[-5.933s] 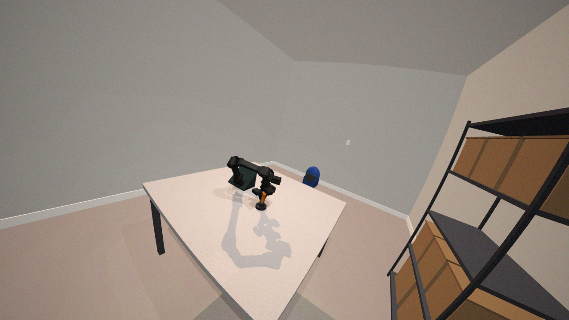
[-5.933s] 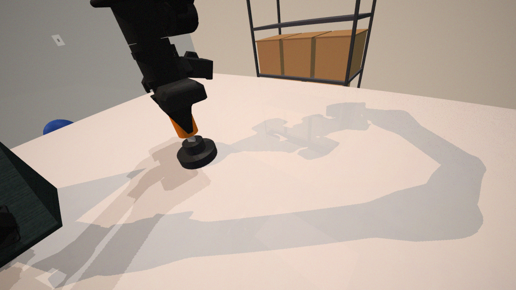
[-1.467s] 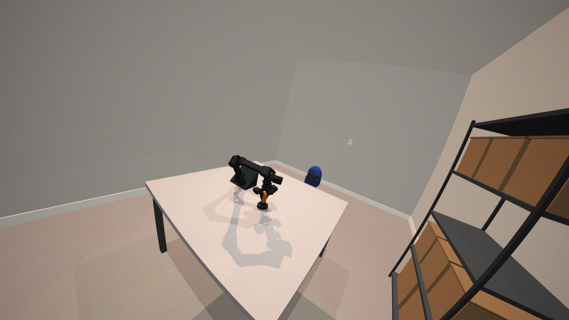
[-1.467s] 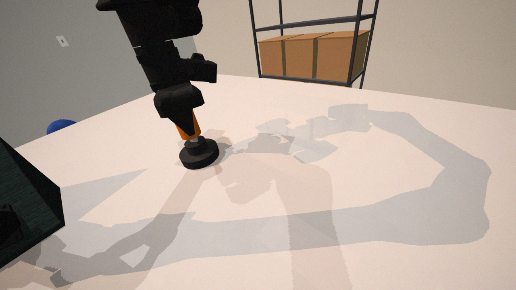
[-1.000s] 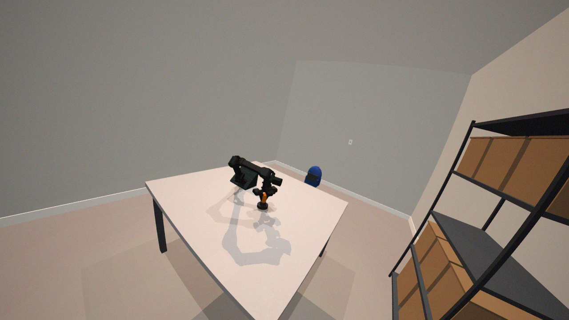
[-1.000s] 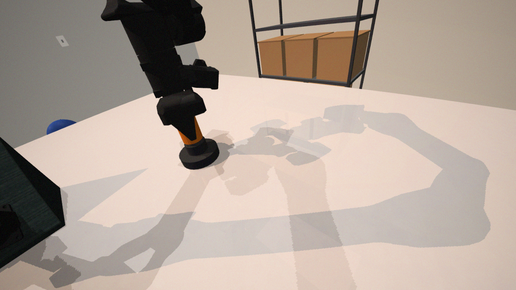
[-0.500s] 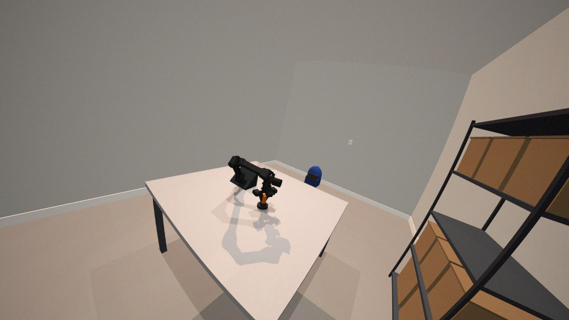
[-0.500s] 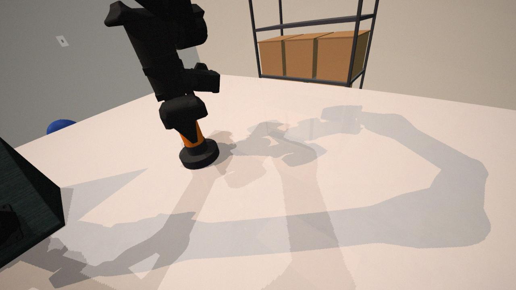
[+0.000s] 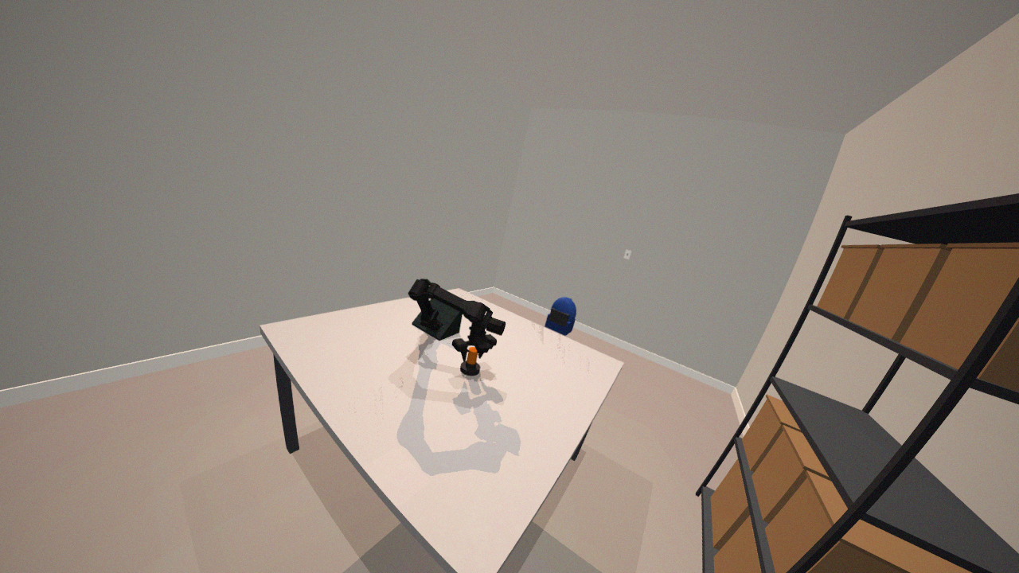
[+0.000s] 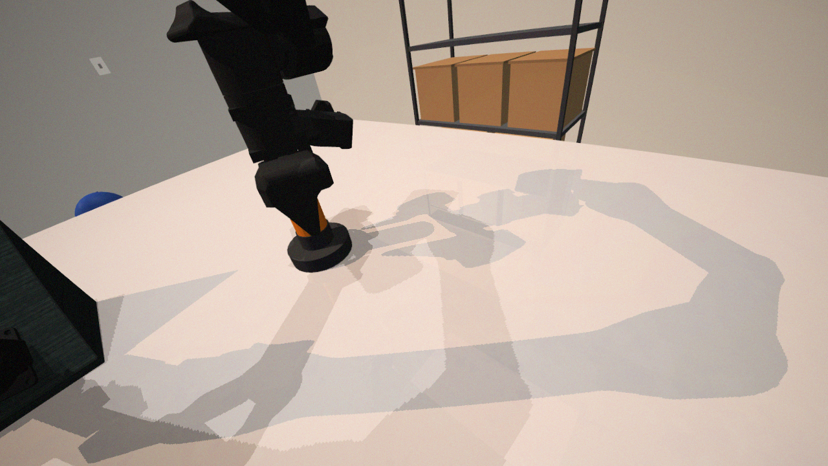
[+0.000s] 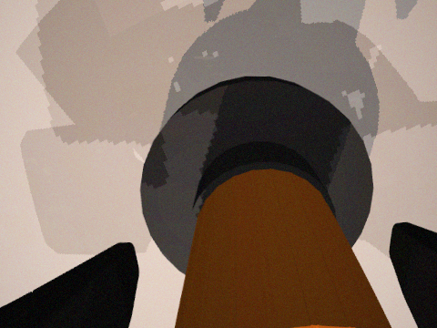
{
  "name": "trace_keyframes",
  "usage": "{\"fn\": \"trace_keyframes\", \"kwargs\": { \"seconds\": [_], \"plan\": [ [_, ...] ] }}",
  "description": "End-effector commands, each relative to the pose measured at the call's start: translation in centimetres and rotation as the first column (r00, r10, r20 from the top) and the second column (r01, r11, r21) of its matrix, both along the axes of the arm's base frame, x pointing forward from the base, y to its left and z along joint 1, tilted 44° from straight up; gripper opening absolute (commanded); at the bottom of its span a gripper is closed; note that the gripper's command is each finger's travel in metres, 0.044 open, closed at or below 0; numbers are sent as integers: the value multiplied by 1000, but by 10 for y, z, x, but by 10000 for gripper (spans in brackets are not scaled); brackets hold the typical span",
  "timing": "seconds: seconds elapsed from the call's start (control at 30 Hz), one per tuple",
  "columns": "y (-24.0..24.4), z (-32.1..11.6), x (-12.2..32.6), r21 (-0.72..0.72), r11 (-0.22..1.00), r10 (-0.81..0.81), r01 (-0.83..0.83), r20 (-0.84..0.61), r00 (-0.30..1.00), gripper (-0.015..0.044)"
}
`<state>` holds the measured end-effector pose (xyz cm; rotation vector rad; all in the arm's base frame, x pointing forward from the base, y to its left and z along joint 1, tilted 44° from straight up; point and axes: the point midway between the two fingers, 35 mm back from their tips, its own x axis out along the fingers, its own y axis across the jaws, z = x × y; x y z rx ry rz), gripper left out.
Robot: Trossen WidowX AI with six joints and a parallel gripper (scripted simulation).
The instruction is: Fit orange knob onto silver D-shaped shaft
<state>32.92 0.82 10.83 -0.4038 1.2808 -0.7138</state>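
The orange knob [image 9: 472,354] [image 10: 300,227] [image 11: 273,246] stands upright on the round black pedestal [image 9: 469,370] [image 10: 318,255] [image 11: 282,109]. Its lower edge meets the pedestal's raised collar, with no gap visible in the exterior view or the wrist view. The silver shaft and the knob's hole are hidden. My gripper [image 9: 473,356] [image 10: 313,224] [image 11: 266,251] is open around the knob. The wrist view shows one finger on each side, with pale table between each finger and the knob. In the exterior view the near finger hides part of the knob.
The white table [image 9: 341,334] [image 10: 636,243] carries the pedestal and the arm's dark green base block [image 9: 445,324] [image 10: 46,324]. A blue helmet-like object [image 9: 564,306] [image 10: 98,202] is beyond the table. A shelf rack [image 9: 841,420] [image 10: 503,39] with cardboard boxes [image 9: 926,299] [image 10: 535,92] stands away from it.
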Motion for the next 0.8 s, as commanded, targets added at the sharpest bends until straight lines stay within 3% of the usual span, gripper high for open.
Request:
{"fn": "trace_keyframes", "kwargs": {
  "seconds": [0.0,0.27,0.5,0.77],
  "plan": [
    [0,0,0,-1,1000,-1,1,0,1000,440],
    [2,2,0,0,1000,3,-3,-1,1000,440],
    [64,67,-13,4,993,122,-122,-29,992,440],
    [67,68,-11,4,992,125,-125,-30,992,440]
  ]
}}
